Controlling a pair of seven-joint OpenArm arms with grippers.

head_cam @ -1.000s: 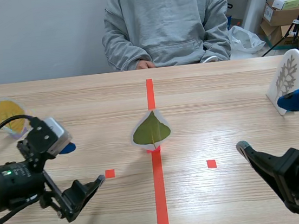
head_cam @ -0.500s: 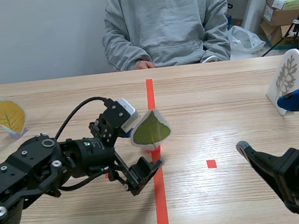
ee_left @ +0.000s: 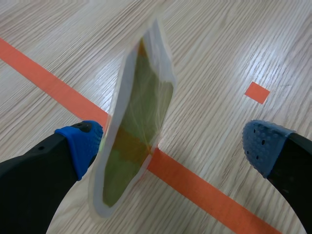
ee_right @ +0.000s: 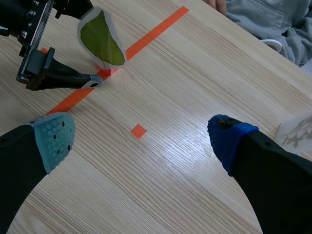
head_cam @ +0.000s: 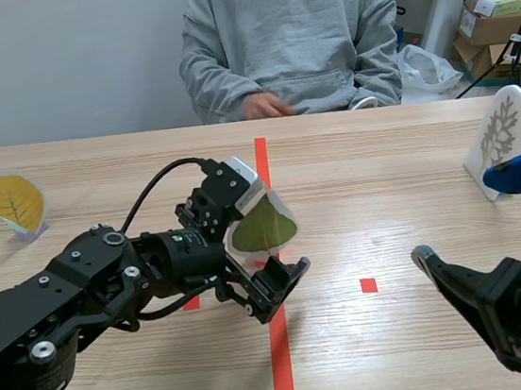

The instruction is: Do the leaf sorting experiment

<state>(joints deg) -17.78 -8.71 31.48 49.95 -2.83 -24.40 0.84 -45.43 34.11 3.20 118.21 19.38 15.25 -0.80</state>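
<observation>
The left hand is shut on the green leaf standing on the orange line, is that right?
No, the left hand is open, not shut. The left wrist view shows the green leaf on the orange line between its spread fingers.

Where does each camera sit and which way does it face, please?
Scene: between the arms, facing across the table to the person; both arms show.
Left wrist: above the open left gripper, looking down at the green leaf between its fingers.
Right wrist: above the open right gripper, facing the table.
All share that leaf.
</observation>
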